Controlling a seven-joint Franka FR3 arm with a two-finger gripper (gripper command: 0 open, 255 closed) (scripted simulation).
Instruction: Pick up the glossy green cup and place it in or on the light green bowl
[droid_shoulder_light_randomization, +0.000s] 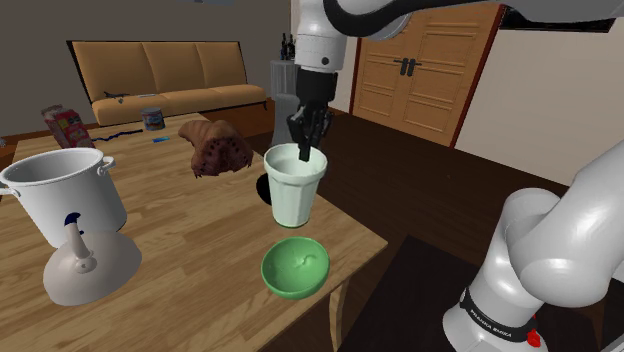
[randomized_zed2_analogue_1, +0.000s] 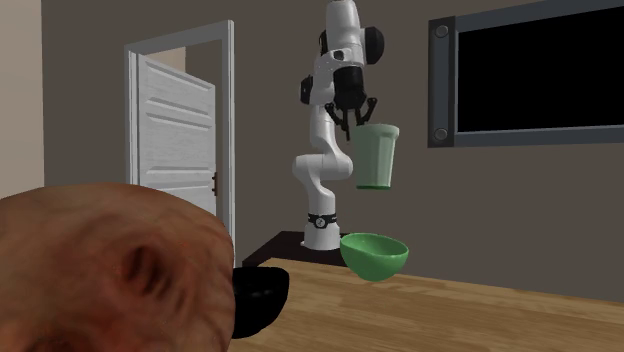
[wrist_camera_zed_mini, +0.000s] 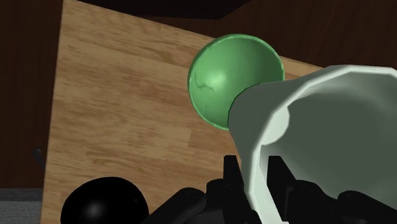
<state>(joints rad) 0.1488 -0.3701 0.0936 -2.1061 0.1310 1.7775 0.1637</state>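
Black gripper (droid_shoulder_light_randomization: 305, 147) pinches the pale green cup's (droid_shoulder_light_randomization: 295, 192) rim, holding it in the air near the green bowl (droid_shoulder_light_randomization: 295, 268); the next move likely calls for centring and lowering.

Part of green bowl (wrist_camera_zed_mini: 216, 76) behind pale cup (wrist_camera_zed_mini: 331, 114); foreground brown lump (randomized_zed2_analogue_1: 100, 270), perhaps bread, cropped.

White lettering on the black band (droid_shoulder_light_randomization: 492, 322) at the arm's base reads FRANKA EMIKA; too small to read is print on the red box (droid_shoulder_light_randomization: 66, 125) and can (droid_shoulder_light_randomization: 152, 118)
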